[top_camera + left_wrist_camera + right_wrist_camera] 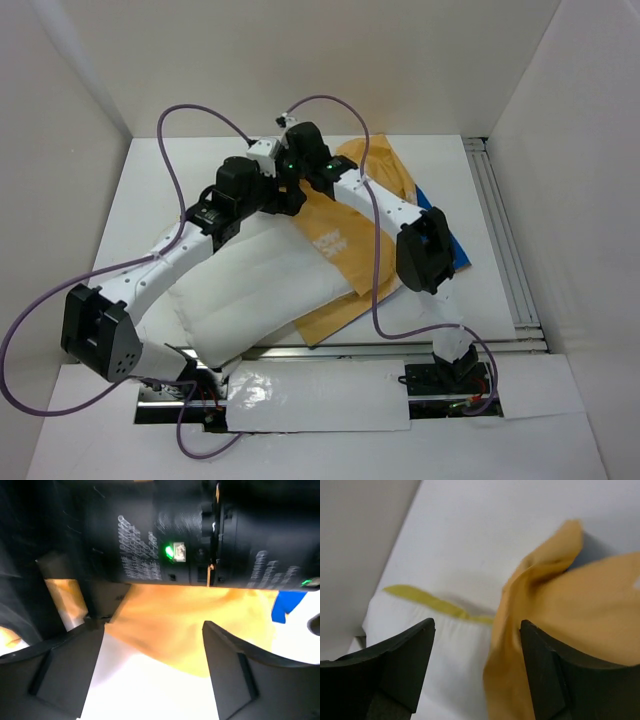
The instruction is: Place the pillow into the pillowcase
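The pillow (255, 290) lies slantwise on the white tabletop (150, 200), a big white cushion with its long side running from its near-left end up to its far-right corner. The pillowcase (345, 240) lies against the pillow's right side, orange face up and crumpled. One flap of it reaches out from under the pillow's near-right edge, and a strip of its blue side (458, 250) shows well to the right of the pillow. Both arms reach in over the pillow's far-right corner, where white cushion and orange cloth meet. The left claw (155, 630) stands open, its 2 dark fingers (75, 665) wide apart, with nothing pinched between them. Beyond its gap the orange cloth overlaps the pillow's white surface, and the black body of the right arm (165, 535) sits close above. The right claw (477, 627) is open too, its 2 fingers spread and empty. Beneath it the pillow's pale-yellow edge trim (430, 602) runs along the cushion's rim, with a raised fold of orange cloth just right of it. Whether the pillow's corner sits inside the case opening cannot be told. A metal rail (400, 348) runs along the tabletop just nearer than the pillow.
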Motion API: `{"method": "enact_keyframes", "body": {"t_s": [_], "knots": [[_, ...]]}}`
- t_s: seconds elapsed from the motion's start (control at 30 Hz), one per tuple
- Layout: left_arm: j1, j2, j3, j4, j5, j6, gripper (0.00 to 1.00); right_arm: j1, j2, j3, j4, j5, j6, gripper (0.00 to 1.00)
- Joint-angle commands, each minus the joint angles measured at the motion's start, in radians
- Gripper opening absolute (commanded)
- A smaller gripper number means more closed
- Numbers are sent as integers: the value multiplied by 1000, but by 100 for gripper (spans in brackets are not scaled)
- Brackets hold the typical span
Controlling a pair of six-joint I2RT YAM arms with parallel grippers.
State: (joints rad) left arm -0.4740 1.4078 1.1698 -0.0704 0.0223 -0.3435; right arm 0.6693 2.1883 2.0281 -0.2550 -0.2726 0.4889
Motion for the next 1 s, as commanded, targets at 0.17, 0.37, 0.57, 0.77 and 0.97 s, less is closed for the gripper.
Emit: {"method": "enact_keyframes", "body": {"t_s": [0.17, 0.37, 0.57, 0.77, 0.97], "knots": [[35, -99, -18, -175, -194, -35, 96, -105, -229, -218, -69, -14, -6, 89], [8, -217, -117, -218, -231, -66, 96, -162, -408, -386, -64, 30, -15, 100], [-194, -228, -193, -295, -185, -75, 92, -181, -735, -813, 10, 187, -24, 100], [-488, -201, -256, -327, -317, -54, 93, -181, -940, -1103, -33, 181, -24, 100], [-580, -146, -314, -341, -372, -80, 100, -171, -914, -1191, 36, 92, -12, 100]]}}
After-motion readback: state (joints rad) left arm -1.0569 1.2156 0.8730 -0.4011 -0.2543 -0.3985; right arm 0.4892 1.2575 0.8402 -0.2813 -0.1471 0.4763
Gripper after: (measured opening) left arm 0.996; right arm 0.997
